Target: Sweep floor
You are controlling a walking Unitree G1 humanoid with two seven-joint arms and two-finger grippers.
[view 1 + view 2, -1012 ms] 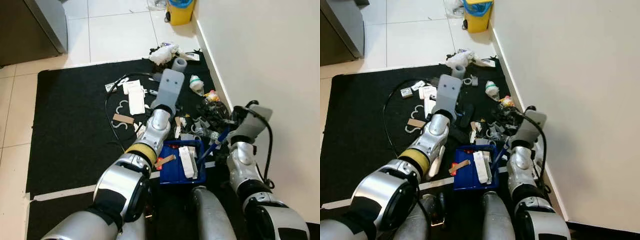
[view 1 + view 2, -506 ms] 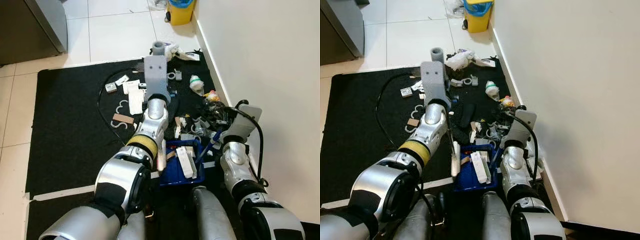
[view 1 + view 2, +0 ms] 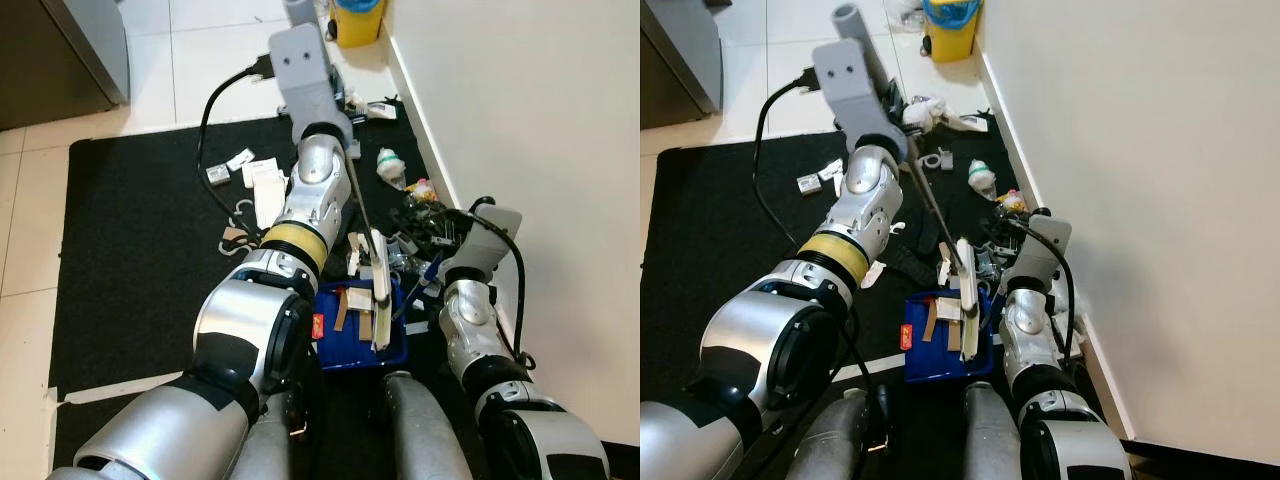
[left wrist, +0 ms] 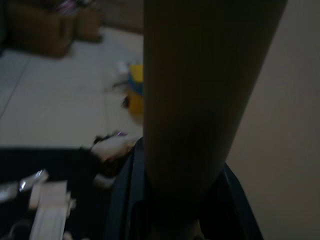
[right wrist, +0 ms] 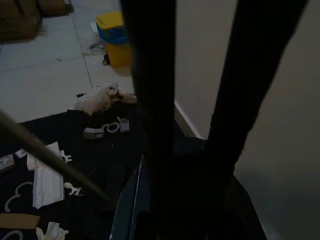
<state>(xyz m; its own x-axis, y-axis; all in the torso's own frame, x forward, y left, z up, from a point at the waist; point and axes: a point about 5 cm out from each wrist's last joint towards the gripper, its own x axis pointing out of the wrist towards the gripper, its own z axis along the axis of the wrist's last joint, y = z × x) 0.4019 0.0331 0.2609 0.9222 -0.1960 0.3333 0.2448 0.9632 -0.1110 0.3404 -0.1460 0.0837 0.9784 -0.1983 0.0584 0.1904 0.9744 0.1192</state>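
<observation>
- The left hand (image 3: 340, 140) is gripping the broom (image 3: 378, 295), whose head is resting over the blue dustpan (image 3: 362, 345).
- The right hand (image 3: 430, 275) is steadying the dustpan handle; finger state: cannot tell.
- Draw the litter (image 3: 400, 250) on the black mat (image 3: 140, 250) with short strokes into the pan.

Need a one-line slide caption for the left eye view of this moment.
Left arm raised over the black mat, its brush reaching into the blue dustpan beside the right arm, with scattered litter along the wall.

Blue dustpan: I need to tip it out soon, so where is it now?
In the eye views the blue dustpan sits on the black mat between the robot's arms, near the wall, with litter just beyond it.
</observation>
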